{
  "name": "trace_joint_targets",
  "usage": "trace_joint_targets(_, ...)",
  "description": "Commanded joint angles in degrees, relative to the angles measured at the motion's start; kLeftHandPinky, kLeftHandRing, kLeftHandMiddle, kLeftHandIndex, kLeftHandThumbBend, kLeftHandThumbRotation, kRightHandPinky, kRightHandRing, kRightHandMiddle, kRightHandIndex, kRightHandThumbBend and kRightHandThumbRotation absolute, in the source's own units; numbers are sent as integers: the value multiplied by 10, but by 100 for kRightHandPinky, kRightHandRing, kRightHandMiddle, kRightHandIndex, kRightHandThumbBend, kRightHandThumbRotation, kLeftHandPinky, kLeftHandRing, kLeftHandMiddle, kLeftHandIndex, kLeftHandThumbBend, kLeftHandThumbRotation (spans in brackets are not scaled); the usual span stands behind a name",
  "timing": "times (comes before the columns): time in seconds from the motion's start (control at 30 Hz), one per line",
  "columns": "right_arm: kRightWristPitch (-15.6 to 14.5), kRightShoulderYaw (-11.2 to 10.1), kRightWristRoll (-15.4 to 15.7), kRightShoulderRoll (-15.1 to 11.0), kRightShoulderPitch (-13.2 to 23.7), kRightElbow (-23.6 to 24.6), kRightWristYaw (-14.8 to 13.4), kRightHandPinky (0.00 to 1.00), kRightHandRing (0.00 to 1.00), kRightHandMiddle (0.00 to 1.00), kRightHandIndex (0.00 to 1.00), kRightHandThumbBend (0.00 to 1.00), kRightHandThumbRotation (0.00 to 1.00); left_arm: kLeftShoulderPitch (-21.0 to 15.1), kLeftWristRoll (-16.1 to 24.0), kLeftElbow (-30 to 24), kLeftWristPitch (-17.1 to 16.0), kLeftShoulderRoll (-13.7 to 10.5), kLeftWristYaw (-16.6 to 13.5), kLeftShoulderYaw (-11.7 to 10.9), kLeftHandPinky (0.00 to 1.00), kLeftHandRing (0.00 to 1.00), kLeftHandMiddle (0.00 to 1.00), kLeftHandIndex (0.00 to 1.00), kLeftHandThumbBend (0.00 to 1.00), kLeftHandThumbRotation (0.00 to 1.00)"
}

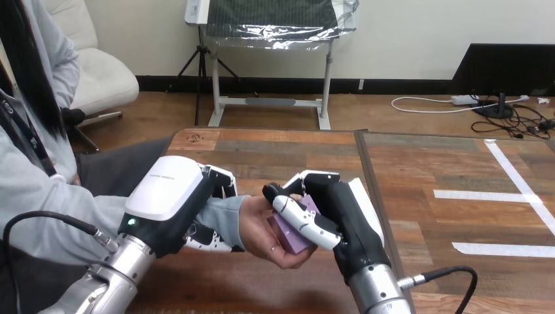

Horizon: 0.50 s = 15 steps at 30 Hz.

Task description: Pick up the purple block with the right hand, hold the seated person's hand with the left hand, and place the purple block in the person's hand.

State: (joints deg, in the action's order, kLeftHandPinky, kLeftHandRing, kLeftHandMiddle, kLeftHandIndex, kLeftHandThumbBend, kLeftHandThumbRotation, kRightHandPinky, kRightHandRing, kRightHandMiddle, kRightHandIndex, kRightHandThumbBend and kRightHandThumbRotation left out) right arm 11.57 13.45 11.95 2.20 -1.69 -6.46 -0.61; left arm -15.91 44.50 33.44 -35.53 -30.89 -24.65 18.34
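The purple block (pixel 292 231) lies in the palm of the person's hand (pixel 269 229), which is held palm up over the table's near middle. My right hand (pixel 340 216) is shut on the block, its fingers and thumb curled round the block's top and side. My left hand (pixel 173 196) is at the person's wrist (pixel 219 219), fingers wrapped over and under the grey sleeve. The block's lower part is hidden between my fingers and the person's palm.
The wooden table (pixel 281 150) stretches ahead, with a dark seam (pixel 370 176) running down its middle. White tape strips (pixel 497 196) mark the right half. The person sits at the left side.
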Motion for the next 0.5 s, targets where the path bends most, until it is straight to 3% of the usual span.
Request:
trace_joint_targets(0.0,25,11,2,9,53,8,5,3,7,13,18,25,22,-57,-16,-40,-13,28,-24,-12,23,26,30,33,88,20)
trace_joint_targets(0.33,31,6,-1,2,56,0,8,9,13,17,23,32,34,-48,-19,-44,-11,28,-26,-19,25,28,33,36,88,21)
trace_joint_targets(0.47,30,3,-3,0,56,1,10,14,17,23,27,36,43,-43,-19,-46,-11,27,-30,-22,28,30,35,38,88,23)
